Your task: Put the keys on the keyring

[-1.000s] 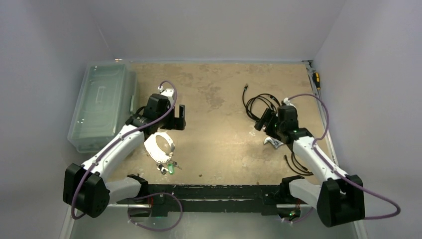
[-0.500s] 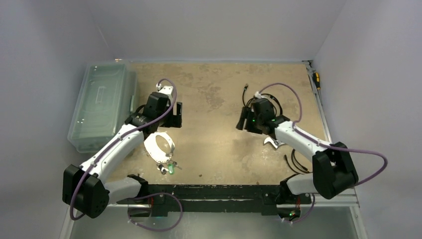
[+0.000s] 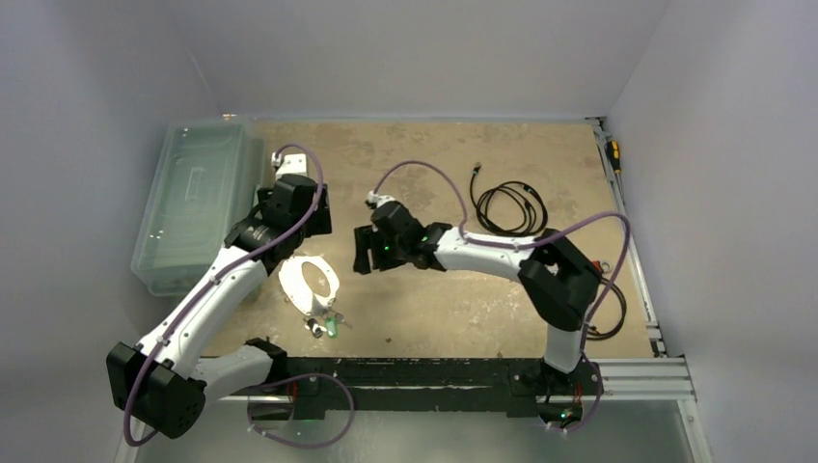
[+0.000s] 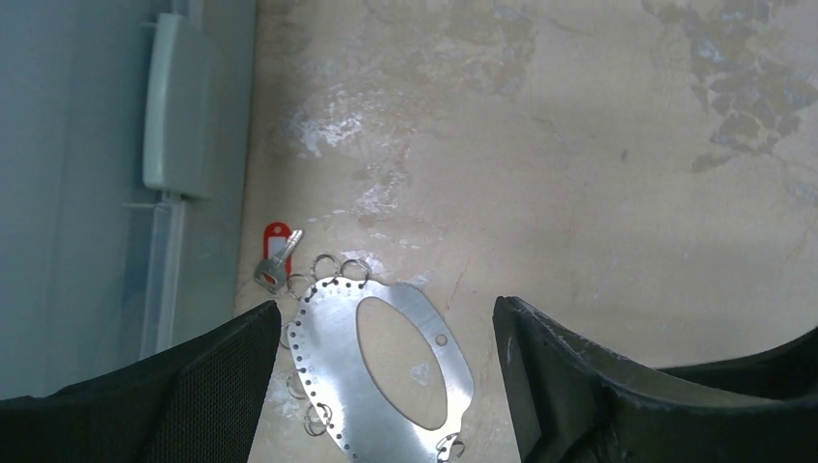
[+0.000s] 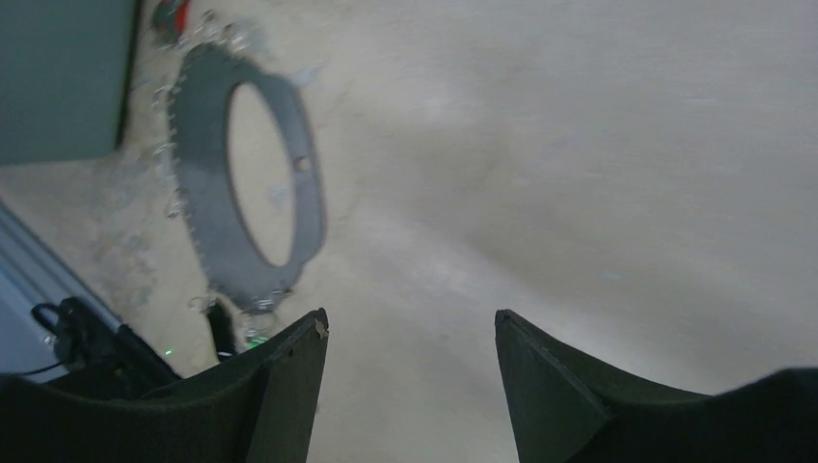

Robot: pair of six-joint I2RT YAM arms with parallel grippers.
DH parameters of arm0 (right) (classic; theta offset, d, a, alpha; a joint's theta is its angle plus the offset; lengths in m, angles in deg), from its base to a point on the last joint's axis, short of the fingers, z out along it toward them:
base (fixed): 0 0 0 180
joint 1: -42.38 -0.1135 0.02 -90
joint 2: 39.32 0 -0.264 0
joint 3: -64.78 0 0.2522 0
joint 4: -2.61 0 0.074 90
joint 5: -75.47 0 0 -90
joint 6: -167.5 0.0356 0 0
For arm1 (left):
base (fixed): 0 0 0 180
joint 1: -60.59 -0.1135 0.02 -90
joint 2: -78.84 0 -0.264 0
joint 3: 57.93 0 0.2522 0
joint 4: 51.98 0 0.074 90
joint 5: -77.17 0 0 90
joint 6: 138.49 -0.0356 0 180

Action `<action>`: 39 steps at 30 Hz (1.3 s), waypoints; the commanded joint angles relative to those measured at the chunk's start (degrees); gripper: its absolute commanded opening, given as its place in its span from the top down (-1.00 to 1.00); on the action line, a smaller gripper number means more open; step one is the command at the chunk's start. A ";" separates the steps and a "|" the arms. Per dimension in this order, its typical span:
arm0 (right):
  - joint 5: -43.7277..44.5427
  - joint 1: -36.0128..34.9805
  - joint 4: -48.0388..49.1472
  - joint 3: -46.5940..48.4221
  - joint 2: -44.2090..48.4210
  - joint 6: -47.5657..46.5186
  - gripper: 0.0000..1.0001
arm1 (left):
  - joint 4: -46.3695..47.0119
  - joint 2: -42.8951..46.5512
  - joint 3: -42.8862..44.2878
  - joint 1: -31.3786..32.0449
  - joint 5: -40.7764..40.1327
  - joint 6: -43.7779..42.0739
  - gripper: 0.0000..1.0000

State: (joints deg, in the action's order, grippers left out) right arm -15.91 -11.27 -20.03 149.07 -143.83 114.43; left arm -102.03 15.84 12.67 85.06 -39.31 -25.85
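Keyring [image 4: 323, 333] lies flat on the worktop [image 3: 434, 299] near its left edge, towards the near-left corner and just beside the bin [image 3: 193, 207].
- It is a thin oval metal plate with a large central opening. Small holes run round its rim, and a few split rings [image 4: 354, 267] sit in them.
- Red key [image 4: 275, 256] is at the ring's far end, next to the bin. Cannot tell whether it is linked to the rim.
- Green key [image 3: 332, 326] is at the ring's near end, close to the worktop's near edge.

Left claw [image 4: 384, 309] hovers beyond the keyring's far end, jaws apart, nothing between them. Right claw [image 5: 410, 318] is just right of the ring, also spread and empty; its view is blurred.

Handling (judgement):
- The keyring looks stiff, light and smooth, so it is likely to be slippery.
- Lying flush on the worktop, it offers no raised edge to pinch from the side.
- The best hold seems to be across the band, one finger down through the central opening and one outside the rim.
- The keys are tiny and light, so they should slide at a touch. Take them by the plastic head, leaving the bow hole free.
- The split rings are probably springy and fiddly.

Writing: none legible. The red head has a pale label window, but any text is too small to read. No brand is visible on the bin or the claws.
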 commanded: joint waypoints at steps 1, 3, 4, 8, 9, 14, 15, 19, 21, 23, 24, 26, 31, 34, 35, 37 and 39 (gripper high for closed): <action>-6.33 -3.60 5.55 5.05 -4.28 3.04 -0.25 | -1.95 2.12 2.64 0.54 -6.42 2.18 -0.60; -8.90 -4.34 8.44 5.22 -5.68 4.48 -0.18 | -2.28 2.33 2.81 1.01 -7.23 2.33 -0.60; -9.52 -4.74 9.96 5.35 -6.27 5.10 -0.17 | -2.37 2.42 2.84 1.35 -7.66 2.33 -0.60; -10.71 -6.50 11.48 6.84 -8.95 6.28 -0.13 | -2.71 2.71 3.16 2.45 -8.97 2.50 -0.59; -10.74 -6.94 11.75 7.04 -9.34 6.38 -0.12 | -2.78 2.79 3.11 2.57 -9.28 2.58 -0.59; -10.94 -8.05 13.03 6.41 -10.95 6.36 -0.12 | -2.87 2.93 3.14 3.02 -9.65 2.59 -0.59; -11.06 -8.13 13.13 6.46 -11.16 6.28 -0.12 | -2.89 2.81 3.20 3.16 -9.75 2.59 -0.58; -11.33 -8.31 13.53 6.27 -11.85 5.71 -0.11 | -3.11 2.45 3.43 3.89 -10.15 2.63 -0.57; -11.80 -8.39 13.82 6.18 -12.09 5.34 -0.11 | -3.32 2.44 3.50 4.01 -10.38 2.68 -0.55; -12.17 -8.64 14.06 6.06 -12.15 4.69 -0.11 | -3.40 2.45 3.50 4.01 -10.79 2.83 -0.54; -12.41 -8.81 14.10 5.97 -12.18 4.12 -0.11 | -3.48 2.43 3.54 4.03 -11.01 2.91 -0.54; -12.67 -9.16 13.81 6.02 -12.10 2.82 -0.11 | -3.60 2.42 3.63 4.01 -11.28 2.94 -0.54; -13.48 -9.72 13.64 5.10 -11.15 -1.19 -0.11 | -3.63 2.30 3.63 4.02 -11.38 2.94 -0.53; -13.66 -9.81 13.94 4.06 -10.28 -3.26 -0.12 | -3.65 2.34 3.65 4.01 -11.37 2.98 -0.52; -13.58 -9.81 13.79 3.80 -10.06 -3.90 -0.12 | -3.66 2.42 3.69 4.01 -11.42 2.99 -0.51; -13.38 -9.81 12.93 3.58 -10.01 -4.82 -0.10 | -3.71 2.52 3.66 4.01 -11.57 2.96 -0.51; -13.46 -9.89 12.45 3.29 -10.01 -5.38 -0.08 | -3.76 2.53 3.70 4.01 -11.70 3.03 -0.51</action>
State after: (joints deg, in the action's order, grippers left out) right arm -28.04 -20.93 -8.03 153.07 -156.33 112.48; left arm -105.77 17.44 13.81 88.82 -49.48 -23.78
